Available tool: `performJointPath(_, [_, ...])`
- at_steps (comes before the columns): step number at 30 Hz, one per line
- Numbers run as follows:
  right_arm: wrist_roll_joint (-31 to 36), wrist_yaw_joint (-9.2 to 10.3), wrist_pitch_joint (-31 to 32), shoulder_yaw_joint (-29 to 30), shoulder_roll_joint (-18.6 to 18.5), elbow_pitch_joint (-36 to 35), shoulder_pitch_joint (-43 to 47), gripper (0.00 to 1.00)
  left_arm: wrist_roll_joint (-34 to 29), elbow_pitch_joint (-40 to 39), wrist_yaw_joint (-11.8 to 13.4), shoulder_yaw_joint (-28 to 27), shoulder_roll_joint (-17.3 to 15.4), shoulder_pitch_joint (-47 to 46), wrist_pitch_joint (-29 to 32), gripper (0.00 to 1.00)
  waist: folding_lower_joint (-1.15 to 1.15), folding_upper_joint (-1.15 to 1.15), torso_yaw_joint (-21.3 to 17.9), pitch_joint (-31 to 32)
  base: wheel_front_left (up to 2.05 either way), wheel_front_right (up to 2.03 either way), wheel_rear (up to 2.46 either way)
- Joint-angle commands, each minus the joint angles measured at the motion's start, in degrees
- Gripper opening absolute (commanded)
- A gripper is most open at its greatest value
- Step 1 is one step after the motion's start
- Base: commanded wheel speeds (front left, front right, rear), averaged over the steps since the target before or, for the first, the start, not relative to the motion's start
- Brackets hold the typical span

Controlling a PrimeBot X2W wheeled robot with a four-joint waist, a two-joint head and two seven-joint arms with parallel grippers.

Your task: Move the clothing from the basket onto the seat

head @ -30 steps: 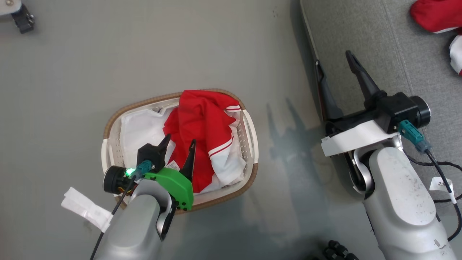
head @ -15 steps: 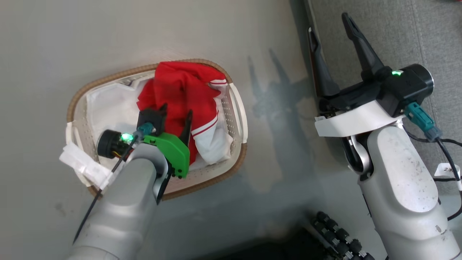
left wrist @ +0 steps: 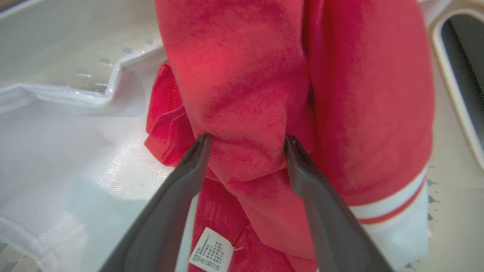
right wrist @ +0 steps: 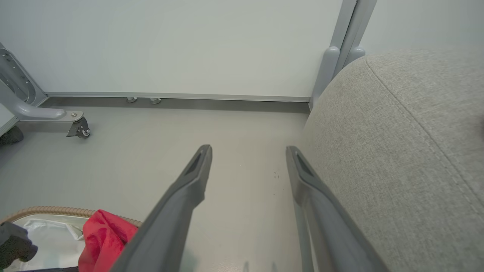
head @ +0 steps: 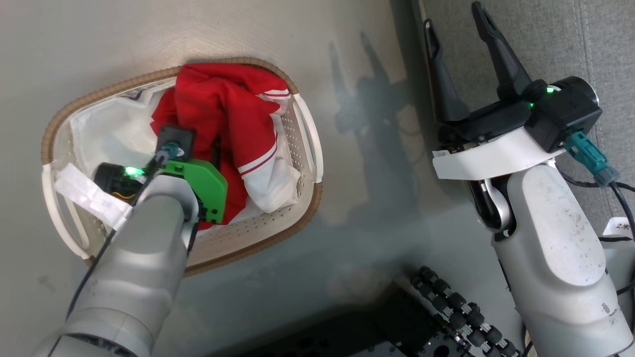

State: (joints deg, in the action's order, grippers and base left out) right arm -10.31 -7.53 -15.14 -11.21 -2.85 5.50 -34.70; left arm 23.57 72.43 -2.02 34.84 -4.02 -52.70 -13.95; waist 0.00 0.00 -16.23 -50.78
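Red clothing, one bunched heap with white cuffs, lies in the single basket at nine o'clock of the head view; its garment count is unclear. The left end effector dips into the basket, fingers spread astride a red fold, unclamped. The right end effector, released and empty, points toward twelve o'clock beside the edge of the one seat at one o'clock.

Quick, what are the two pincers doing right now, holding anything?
Left pincer: open around a fold of the red clothing in the basket, nothing gripped yet.
Right pincer: open and empty, beside the seat.
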Motion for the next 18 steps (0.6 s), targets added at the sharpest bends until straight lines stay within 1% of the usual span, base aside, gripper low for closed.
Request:
performJointPath(1, [-0.4, 0.08, 0.0, 0.2, -0.2, -0.4, -0.8, 1.00, -0.7, 0.3, 0.7, 0.1, -0.8, -1.5, 0.0, 1.00, 0.00, 0.00, -0.6, -1.0, 0.00, 0.00, 0.00])
performJointPath(7, [-1.0, 0.08, 0.0, -0.1, -0.2, -0.8, -1.2, 1.00, -0.6, 1.1, 1.6, 0.6, -1.7, -3.0, 1.0, 1.00, 0.00, 0.00, -0.9, -2.5, 0.00, 0.00, 0.00])
performJointPath(12, [-1.1, 0.08, 0.0, -0.1, -0.2, -1.2, -0.9, 1.00, 1.0, 1.2, -0.2, 0.1, -1.0, -3.7, 2.3, 1.00, 0.00, 0.00, -0.9, -3.1, 0.00, 0.00, 0.00])
performJointPath(18, [-0.8, 0.08, 0.0, 0.1, -0.2, -1.5, -0.7, 1.00, 1.4, 1.4, -2.2, 1.1, -0.5, -3.8, 4.4, 1.00, 0.00, 0.00, -0.8, -3.5, 0.00, 0.00, 0.00])
